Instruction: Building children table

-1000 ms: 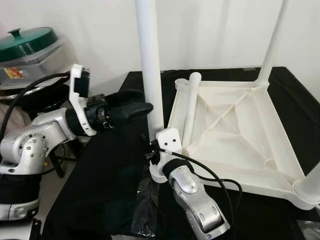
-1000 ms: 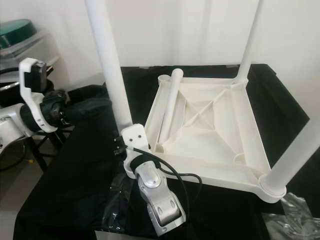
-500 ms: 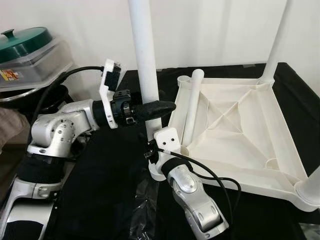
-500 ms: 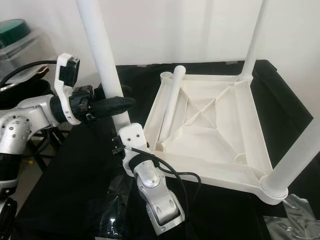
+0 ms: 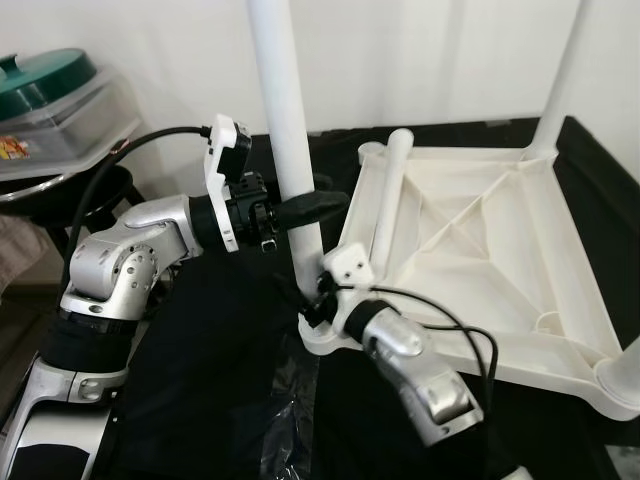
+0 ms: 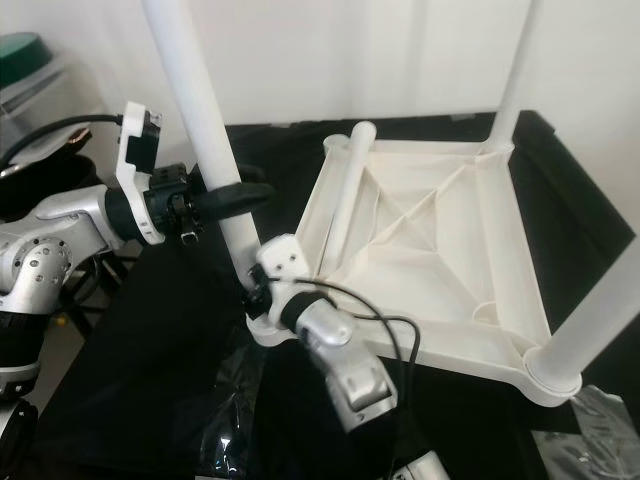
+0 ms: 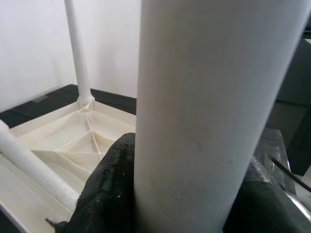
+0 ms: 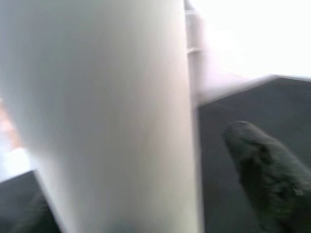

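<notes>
The white tabletop [image 5: 470, 235] lies upside down on a black cloth. A white leg [image 5: 285, 130] stands upright in its near left corner socket [image 5: 322, 335]. My left gripper [image 5: 308, 208] is shut on this leg at mid height; in the left wrist view the leg [image 7: 204, 116] sits tight between both black fingers [image 7: 109, 189]. My right gripper [image 5: 318, 298] is at the foot of the same leg. There the leg [image 8: 107, 121] runs past one finger [image 8: 265, 174] with a gap between them. A loose leg [image 5: 387, 205] lies in the tabletop.
Two more legs stand upright, at the far corner [image 5: 562, 75] and the near right corner [image 5: 628, 362]. A green-lidded pot in a clear box [image 5: 45, 90] sits at the left. Crumpled clear plastic [image 5: 290, 400] lies on the cloth near the front edge.
My left gripper came in from the left and closed around the leg. My right forearm swung rightward around the leg's foot. The camera shifted slightly.
</notes>
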You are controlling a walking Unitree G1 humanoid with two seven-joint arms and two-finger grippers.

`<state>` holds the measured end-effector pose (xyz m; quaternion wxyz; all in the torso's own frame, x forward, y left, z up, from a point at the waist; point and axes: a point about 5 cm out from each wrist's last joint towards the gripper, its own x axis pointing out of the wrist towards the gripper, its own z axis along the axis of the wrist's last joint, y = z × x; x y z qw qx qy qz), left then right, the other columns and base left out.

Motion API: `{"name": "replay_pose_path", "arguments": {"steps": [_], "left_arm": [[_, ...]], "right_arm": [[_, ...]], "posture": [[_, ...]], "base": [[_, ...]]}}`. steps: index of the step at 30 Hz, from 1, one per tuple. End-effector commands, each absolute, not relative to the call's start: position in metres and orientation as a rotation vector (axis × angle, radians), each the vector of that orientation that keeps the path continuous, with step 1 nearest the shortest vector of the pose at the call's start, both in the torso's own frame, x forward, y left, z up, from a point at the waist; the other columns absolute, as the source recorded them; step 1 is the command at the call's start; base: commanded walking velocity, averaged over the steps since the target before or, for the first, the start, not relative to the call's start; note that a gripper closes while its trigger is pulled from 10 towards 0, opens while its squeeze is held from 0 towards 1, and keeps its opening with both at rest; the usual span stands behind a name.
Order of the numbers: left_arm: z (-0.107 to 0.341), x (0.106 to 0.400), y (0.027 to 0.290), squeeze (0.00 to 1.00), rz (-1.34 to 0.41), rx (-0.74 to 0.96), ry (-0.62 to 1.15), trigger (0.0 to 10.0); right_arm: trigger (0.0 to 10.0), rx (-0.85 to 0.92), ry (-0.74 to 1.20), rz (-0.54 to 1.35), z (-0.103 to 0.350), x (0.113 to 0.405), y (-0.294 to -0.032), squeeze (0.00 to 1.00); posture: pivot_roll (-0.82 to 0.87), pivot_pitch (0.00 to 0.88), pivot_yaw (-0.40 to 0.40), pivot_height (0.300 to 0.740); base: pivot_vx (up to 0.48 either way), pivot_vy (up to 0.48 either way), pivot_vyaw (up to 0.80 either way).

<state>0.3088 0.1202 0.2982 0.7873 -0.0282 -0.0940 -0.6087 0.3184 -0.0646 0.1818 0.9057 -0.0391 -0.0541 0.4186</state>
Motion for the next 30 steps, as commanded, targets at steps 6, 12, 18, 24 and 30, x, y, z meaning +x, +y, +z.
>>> {"name": "replay_pose_path", "arguments": {"steps": [6, 12, 18, 24, 30], "left_arm": [[0.284, 0.303, 0.116, 0.0, -1.375, -0.078, -0.146, 0.0], [0.283, 0.303, 0.112, 0.0, -1.391, -0.077, -0.142, 0.0], [0.286, 0.303, 0.099, 0.0, -1.459, -0.052, -0.126, 0.0], [0.292, 0.3, 0.078, 0.0, -1.596, 0.022, -0.099, 0.0], [0.293, 0.308, 0.059, 0.0, -1.68, 0.09, -0.058, 0.0]], "right_arm": [[10.0, -0.241, -0.177, 1.218, 0.22, 0.326, -0.099, 1.0], [10.0, -0.315, -0.069, 1.453, 0.217, 0.328, -0.105, 0.0], [10.0, -0.308, -0.028, 1.499, 0.21, 0.344, -0.091, 0.0], [6.8, -0.282, -0.024, 1.479, 0.207, 0.352, -0.085, 0.0], [0.0, -0.257, -0.03, 1.442, 0.205, 0.356, -0.082, 0.0]], "posture": [[-0.04, 0.015, 0.119, 0.74], [-0.04, 0.016, 0.128, 0.74], [-0.03, 0.022, 0.138, 0.74], [-0.03, 0.025, 0.146, 0.74], [-0.05, 0.029, 0.16, 0.74]], "base": [[0.0, 0.0, 0.0], [0.0, 0.0, 0.0], [0.0, 0.0, 0.0], [0.0, 0.0, 0.0], [0.0, 0.0, 0.0]]}}
